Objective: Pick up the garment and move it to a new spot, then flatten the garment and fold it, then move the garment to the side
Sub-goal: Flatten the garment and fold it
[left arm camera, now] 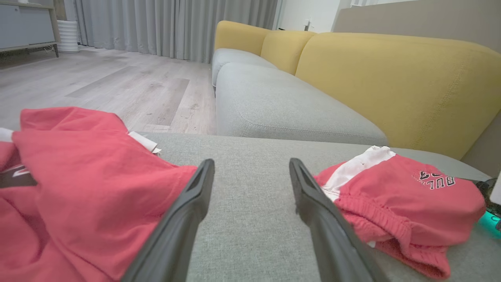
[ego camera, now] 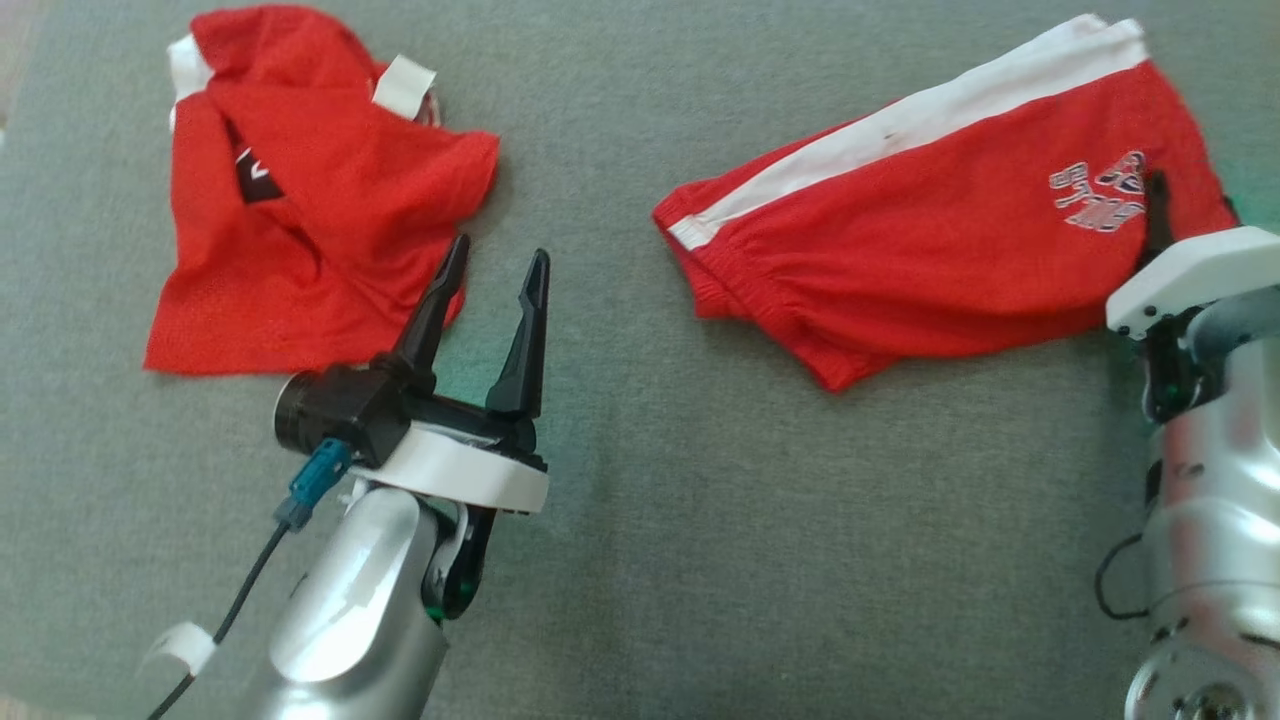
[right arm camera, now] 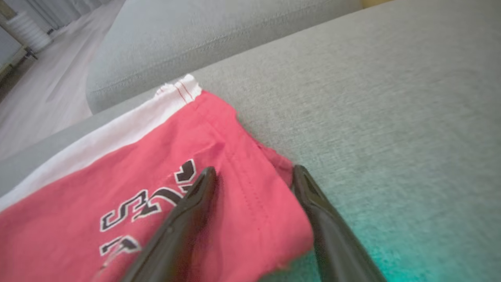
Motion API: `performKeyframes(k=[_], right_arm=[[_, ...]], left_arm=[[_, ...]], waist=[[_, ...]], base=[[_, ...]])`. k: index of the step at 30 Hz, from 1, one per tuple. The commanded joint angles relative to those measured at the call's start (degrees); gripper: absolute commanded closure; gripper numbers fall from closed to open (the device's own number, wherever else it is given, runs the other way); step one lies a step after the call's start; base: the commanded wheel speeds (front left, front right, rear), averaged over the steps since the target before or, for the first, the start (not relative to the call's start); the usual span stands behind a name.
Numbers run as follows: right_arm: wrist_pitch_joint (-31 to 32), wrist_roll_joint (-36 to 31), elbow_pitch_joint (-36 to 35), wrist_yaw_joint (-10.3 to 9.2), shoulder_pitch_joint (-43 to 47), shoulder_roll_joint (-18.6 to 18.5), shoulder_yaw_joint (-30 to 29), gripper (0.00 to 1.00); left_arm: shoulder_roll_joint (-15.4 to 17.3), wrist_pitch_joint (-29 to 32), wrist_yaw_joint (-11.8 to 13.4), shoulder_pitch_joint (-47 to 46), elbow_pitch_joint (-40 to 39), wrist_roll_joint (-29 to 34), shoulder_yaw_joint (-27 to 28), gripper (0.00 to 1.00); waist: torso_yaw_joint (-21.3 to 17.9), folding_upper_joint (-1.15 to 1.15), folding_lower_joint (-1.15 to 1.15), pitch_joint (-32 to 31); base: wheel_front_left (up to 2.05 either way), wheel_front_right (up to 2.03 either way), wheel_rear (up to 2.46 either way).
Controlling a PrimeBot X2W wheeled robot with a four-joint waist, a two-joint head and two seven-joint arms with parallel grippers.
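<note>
Two red garments lie on the grey fabric cushion [ego camera: 700, 500]; a crumpled red jersey [ego camera: 300, 200] sits toward the robot's left, bunched over itself with a white tab poking out at its top edge; the red shorts [ego camera: 900, 250], with a white side stripe [ego camera: 900, 120] and dark lettering [ego camera: 1100, 190] near one leg, lie flatter toward the right, well apart from the jersey; the left gripper [ego camera: 500, 250] hovers over bare cushion between the two, its fingers spread wide with nothing between them, one tip just beside the jersey's lower corner; the right gripper [right arm camera: 254, 170] is at the lettered end of the shorts, fingers also spread, straddling the hem corner (whether they touch the cloth I cannot tell); beyond the cushion stands a sofa [left arm camera: 391, 78] with yellow backs, a wooden floor [left arm camera: 117, 78] and grey curtains [left arm camera: 156, 27].
</note>
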Motion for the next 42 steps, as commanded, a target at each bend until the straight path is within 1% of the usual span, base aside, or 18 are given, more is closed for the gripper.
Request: performKeyframes(k=[1, 4, 6, 7, 8, 12, 16, 23, 26, 29, 34, 42], right_arm=[[0.8, -1.9, 0.0, -0.04, -1.9, 0.3, -0.2, 0.0], [1.5, -5.3, 2.5, -0.04, -3.5, 0.3, -2.1, 0.0], [1.4, -6.1, 3.3, -0.04, -4.0, 0.3, -2.2, 0.0], [1.2, -6.7, 4.0, -0.04, -4.4, 0.3, -2.2, 0.38], [0.8, -7.2, 4.5, -0.04, -4.9, 0.3, -2.0, 1.0], [-1.3, -8.7, 5.1, -0.04, -5.9, 0.3, -1.7, 1.0], [-3.2, -8.3, 4.7, -0.04, -6.0, -0.1, -1.3, 1.0], [-4.9, -3.4, 2.4, -0.04, -3.1, -2.0, -0.4, 1.0], [-5.2, -2.1, 0.0, -0.04, -0.2, -2.9, -1.6, 1.0], [-4.8, -1.6, -2.3, -0.04, 2.7, -3.3, -4.5, 1.0], [-4.2, -0.5, -4.6, -0.04, 5.8, -2.2, -6.2, 1.0], [-5.7, 2.7, -6.1, -0.04, 6.7, -1.2, -4.3, 1.0]], left_arm=[[0.3, -0.4, -0.3, -1.8, -1.3, 0.6, 2.4, 0.0], [0.0, -0.4, -0.6, -2.0, -1.2, 0.9, 2.8, 0.0], [-0.2, -0.4, -0.7, -2.0, -1.2, 1.0, 2.9, 0.0], [-0.3, -0.4, -0.7, -2.0, -1.1, 1.1, 3.0, 0.0], [-0.3, -0.4, -0.8, -1.9, -1.0, 1.2, 3.2, 0.0], [-0.6, -0.4, -1.0, -1.6, -0.7, 1.6, 3.8, 0.0], [-0.8, -0.4, -1.3, -1.1, -0.6, 2.0, 4.4, 0.0], [-1.0, -0.4, -1.6, 0.6, -0.6, 2.9, 5.4, 0.0], [-1.0, -0.4, -1.7, 1.4, -0.7, 3.3, 5.7, 0.0], [-1.0, -0.4, -1.8, 2.2, -1.0, 4.0, 5.7, 0.0], [-1.0, -0.4, -1.9, 2.9, -1.2, 4.3, 5.9, 0.0], [-1.0, -0.4, -2.2, 3.0, -1.4, 4.7, 5.8, 0.0]], waist=[[0.7, 0.0, -0.01, 0.8], [0.9, 0.0, -0.01, 1.1], [0.9, 0.0, -0.01, 1.1], [0.9, 0.0, -0.01, 1.2], [0.7, 0.0, -0.01, 1.1], [-0.3, 0.0, -0.01, 0.5], [-1.9, 0.0, -0.01, -0.8], [-4.9, 0.0, -0.01, -3.6], [-6.1, 0.0, -0.01, -4.9], [-7.0, 0.0, -0.01, -6.0], [-7.7, 0.0, -0.01, -6.8], [-7.1, 0.0, -0.01, -6.5]], base=[[0.0, 0.0, 0.0], [0.0, 0.0, 0.0], [0.0, 0.0, 0.0], [0.0, 0.0, 0.0], [0.0, 0.0, 0.0], [0.0, 0.0, 0.0], [0.0, 0.0, 0.0], [0.0, 0.0, 0.0], [0.0, 0.0, 0.0], [0.0, 0.0, 0.0], [0.0, 0.0, 0.0], [0.0, 0.0, 0.0]])
